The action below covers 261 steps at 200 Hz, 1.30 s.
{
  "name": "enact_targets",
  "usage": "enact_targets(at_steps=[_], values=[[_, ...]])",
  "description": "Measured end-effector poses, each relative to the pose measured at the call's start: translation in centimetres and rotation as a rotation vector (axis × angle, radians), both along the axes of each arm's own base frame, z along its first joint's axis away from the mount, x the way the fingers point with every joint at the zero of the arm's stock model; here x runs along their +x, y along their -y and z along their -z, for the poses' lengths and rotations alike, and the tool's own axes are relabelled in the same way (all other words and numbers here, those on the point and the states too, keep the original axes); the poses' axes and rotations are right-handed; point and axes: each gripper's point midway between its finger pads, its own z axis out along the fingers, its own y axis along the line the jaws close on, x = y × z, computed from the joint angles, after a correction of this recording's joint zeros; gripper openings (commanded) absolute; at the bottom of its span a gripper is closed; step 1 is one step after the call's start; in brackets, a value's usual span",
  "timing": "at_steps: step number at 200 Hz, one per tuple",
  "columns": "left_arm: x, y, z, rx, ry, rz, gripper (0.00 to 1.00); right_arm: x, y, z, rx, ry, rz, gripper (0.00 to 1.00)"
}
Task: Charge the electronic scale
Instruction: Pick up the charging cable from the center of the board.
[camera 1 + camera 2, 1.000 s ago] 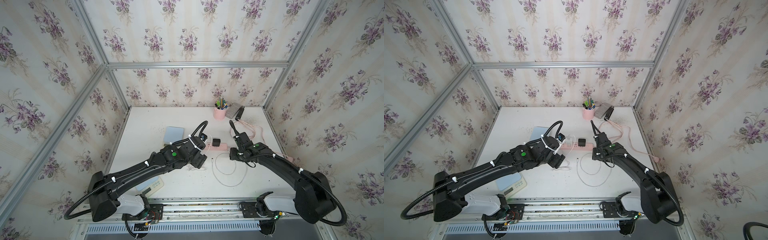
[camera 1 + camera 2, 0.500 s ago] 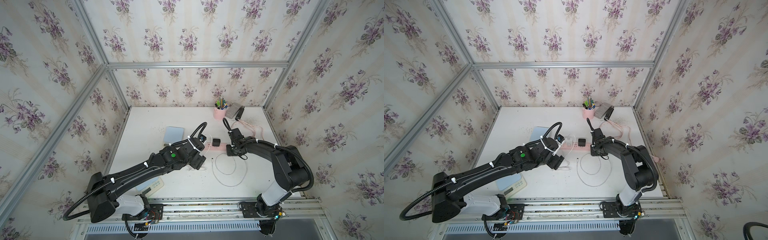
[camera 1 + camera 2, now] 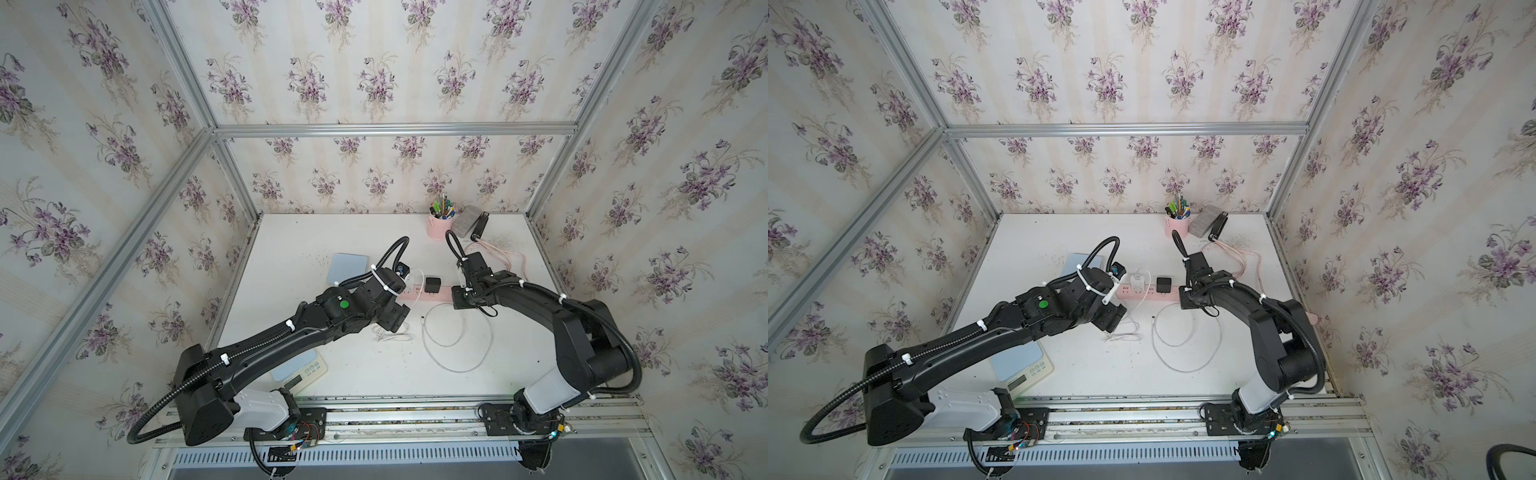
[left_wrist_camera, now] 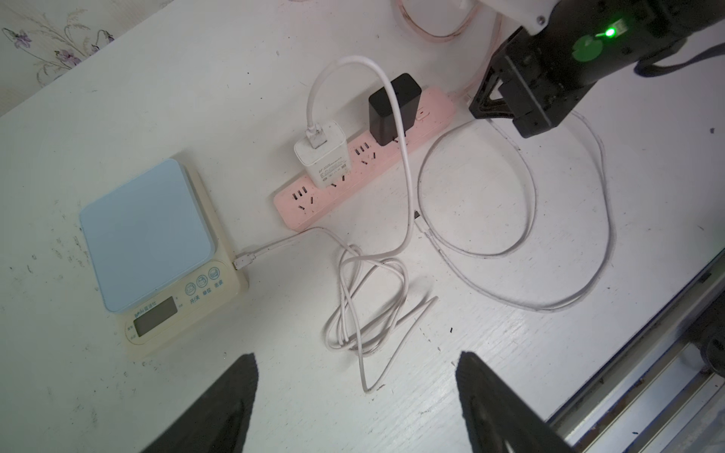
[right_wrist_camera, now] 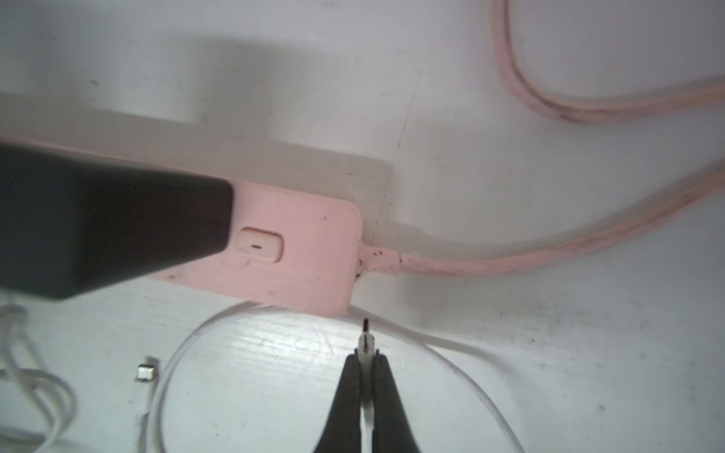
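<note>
While the left arm stretches over it in both top views, one electronic scale point(image 3: 301, 371) sits flat at about 7 o'clock on the table point(image 3: 291, 249), close to the front rail, with only its display end showing past the arm. The left wrist view shows all of another scale, blue plate up. The small plug point(image 4: 245, 261) of the charger cable point(image 4: 408, 196) lies against that other scale's side, but I cannot tell whether it is seated.

That other scale point(image 3: 348, 266) lies at 10 o'clock from the table's middle. The left gripper point(image 4: 355, 355) hangs near the middle with its jaws spread wide. It holds nothing, and below it is the tangled slack of the charger cable.

The pink power strip point(image 3: 417, 294) runs from 9 to 3 o'clock across the middle. A white charger point(image 3: 1136, 282) is plugged into it and the charger cable arches out of its top. A black charger point(image 3: 433, 286) stands on the strip at the white one's 3 o'clock side.

A loose white cable point(image 5: 416, 332) loops at 5 o'clock from the strip, and one bare end point(image 5: 147, 370) lies free on the table. The right gripper point(image 5: 367, 355) is just beside the strip's 3 o'clock end, on its 6 o'clock side. Its jaws are pinched tight on that cable's other plug, whose tip pokes out between the fingertips.

A pink cup point(image 3: 439, 229) of pens stands at 1 o'clock by the back wall.
</note>
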Motion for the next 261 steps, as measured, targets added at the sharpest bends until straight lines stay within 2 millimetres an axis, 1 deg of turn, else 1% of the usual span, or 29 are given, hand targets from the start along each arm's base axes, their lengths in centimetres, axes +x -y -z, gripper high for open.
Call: enact_targets(at_steps=[26, 38, 53, 74, 91, 106, 122, 148, 161, 172, 176, 193, 215, 242, 252, 261], values=[[0.0, 0.8, -1.6, -0.045, 0.014, 0.037, 0.84, -0.5, 0.0, -4.7, 0.06, 0.11, 0.01, 0.0], [-0.2, 1.6, -2.5, -0.084, 0.018, 0.07, 0.83, -0.8, -0.6, -7.2, 0.119, 0.168, -0.009, 0.0], [-0.4, 3.0, -3.5, -0.147, 0.017, 0.122, 0.82, -1.5, -2.0, -10.7, 0.23, 0.239, -0.062, 0.0], [-0.9, 5.7, -4.1, -0.24, -0.006, 0.217, 0.74, -2.5, -4.5, -15.3, 0.397, 0.32, -0.17, 0.0], [-1.3, 7.7, -4.0, -0.302, -0.033, 0.277, 0.68, -3.2, -6.3, -18.4, 0.505, 0.37, -0.254, 0.0], [-1.7, 8.6, -3.9, -0.355, -0.046, 0.304, 0.64, -3.7, -7.1, -20.3, 0.574, 0.399, -0.29, 0.0], [-1.9, 9.2, -3.9, -0.41, -0.047, 0.315, 0.62, -4.2, -7.6, -21.2, 0.624, 0.416, -0.309, 0.0], [-1.6, 10.2, -4.5, -0.5, -0.028, 0.313, 0.61, -5.2, -8.2, -21.4, 0.705, 0.407, -0.323, 0.0], [-1.2, 10.7, -4.9, -0.539, -0.013, 0.308, 0.56, -5.7, -8.6, -21.7, 0.746, 0.402, -0.342, 0.0], [-0.8, 11.1, -5.1, -0.565, -0.002, 0.302, 0.56, -6.0, -9.0, -21.9, 0.773, 0.401, -0.365, 0.0], [-0.7, 11.2, -5.1, -0.575, 0.0, 0.299, 0.52, -6.1, -9.1, -22.0, 0.784, 0.401, -0.371, 0.0], [-0.4, 11.3, -5.3, -0.61, 0.013, 0.285, 0.5, -6.4, -9.4, -22.4, 0.817, 0.403, -0.38, 0.0], [0.1, 11.0, -4.8, -0.633, 0.008, 0.253, 0.47, -6.3, -9.6, -23.0, 0.849, 0.413, -0.373, 0.0], [1.0, 10.6, -4.9, -0.664, 0.007, 0.221, 0.47, -6.3, -9.4, -23.2, 0.868, 0.423, -0.355, 0.0], [1.2, 10.8, -4.9, -0.676, 0.004, 0.214, 0.47, -6.3, -9.3, -23.1, 0.877, 0.423, -0.34, 0.0], [1.4, 11.3, -4.8, -0.693, -0.001, 0.218, 0.47, -6.2, -9.1, -23.0, 0.882, 0.423, -0.312, 0.0]])
